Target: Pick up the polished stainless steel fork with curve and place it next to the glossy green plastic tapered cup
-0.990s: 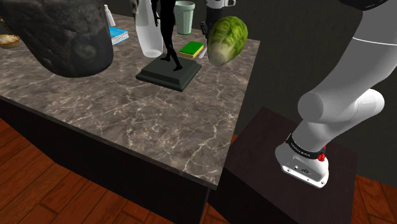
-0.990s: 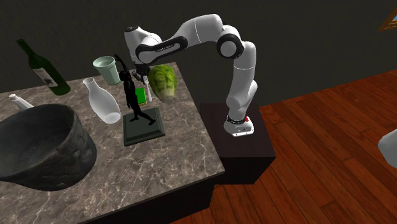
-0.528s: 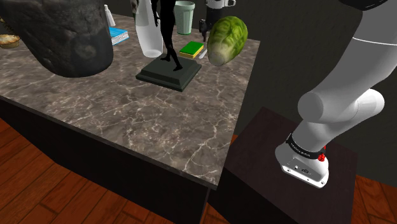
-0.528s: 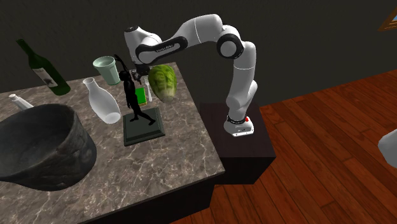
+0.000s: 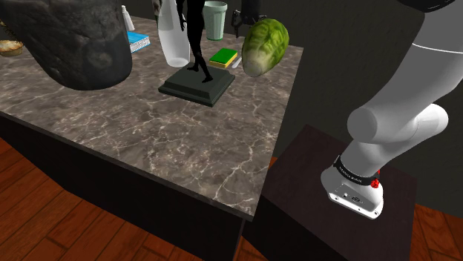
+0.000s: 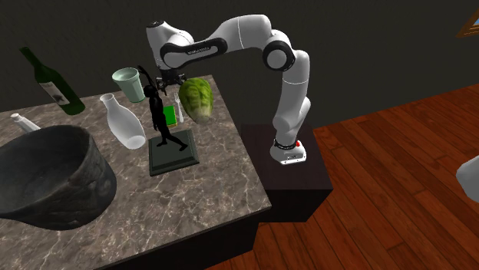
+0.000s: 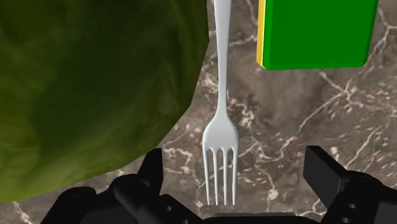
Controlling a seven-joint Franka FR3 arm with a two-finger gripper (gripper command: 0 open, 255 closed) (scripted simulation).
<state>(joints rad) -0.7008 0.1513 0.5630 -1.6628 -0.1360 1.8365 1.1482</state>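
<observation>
A silvery fork point(image 7: 219, 124) lies flat on the marble counter point(image 7: 299, 133), between a green lettuce point(image 7: 89, 89) and a green sponge with a yellow edge point(image 7: 315, 32). My gripper point(image 7: 235, 167) hangs above the fork's tines, open, with the fingers point(image 7: 153, 168) well clear of it on either side. From the second exterior view, the gripper point(image 6: 170, 79) hovers over the counter's far end beside the pale green tapered cup point(image 6: 127, 83) and the lettuce point(image 6: 198, 100). In the shoulder view the cup point(image 5: 216, 18) stands just left of the gripper point(image 5: 238, 26).
A dark figurine on a square base point(image 5: 196, 81) stands near the sponge point(image 5: 222, 57). A white bottle point(image 5: 173, 37), a large dark bowl point(image 5: 74, 41) and a blue book point(image 5: 137, 41) fill the shoulder view's left. A green wine bottle point(image 6: 50, 80) stands at the far end.
The gripper went from shut to open, letting the fork go onto the counter, and has risen a little above it.
</observation>
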